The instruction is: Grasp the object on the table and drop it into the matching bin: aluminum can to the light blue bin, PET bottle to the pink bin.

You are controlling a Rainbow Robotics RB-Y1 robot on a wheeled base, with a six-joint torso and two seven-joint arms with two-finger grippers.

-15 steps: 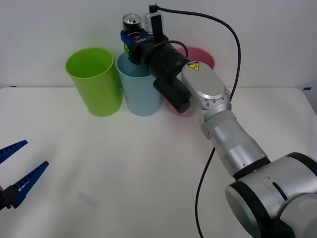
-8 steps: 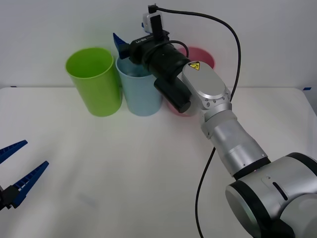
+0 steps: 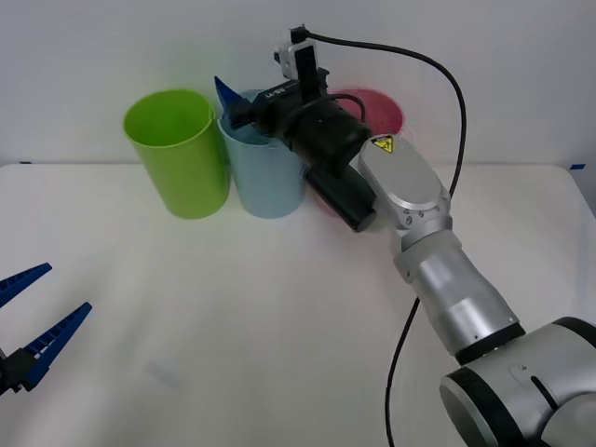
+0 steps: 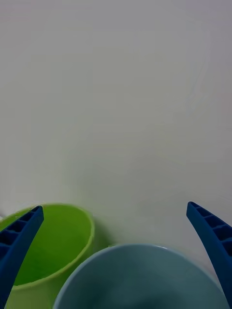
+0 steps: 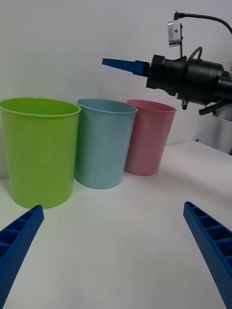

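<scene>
My right gripper (image 3: 237, 104) hangs open just above the rim of the light blue bin (image 3: 265, 177), with nothing between its fingers. In the right wrist view the gripper (image 4: 114, 207) points level at the wall, with that bin's mouth (image 4: 140, 275) below. The aluminum can is hidden from view. The pink bin (image 3: 380, 106) stands right of the blue one, partly behind the right arm. My left gripper (image 3: 63, 289) is held open well above the white table (image 3: 233, 326) at the near left. The left wrist view has its fingers (image 5: 19, 236) apart, the light blue bin (image 5: 104, 145), the pink bin (image 5: 147, 137) and the right gripper (image 5: 121, 63).
A lime green bin (image 3: 177, 154) stands left of the blue bin, touching it; it also appears beside it in the wrist views (image 4: 53, 246) (image 5: 38, 149). A black cable (image 3: 438, 74) loops from the right wrist camera. The wall rises close behind the bins.
A second ago my right gripper held the can over the light blue bin. It opened, the can dropped out of sight, and the arm has since shifted slightly right.
</scene>
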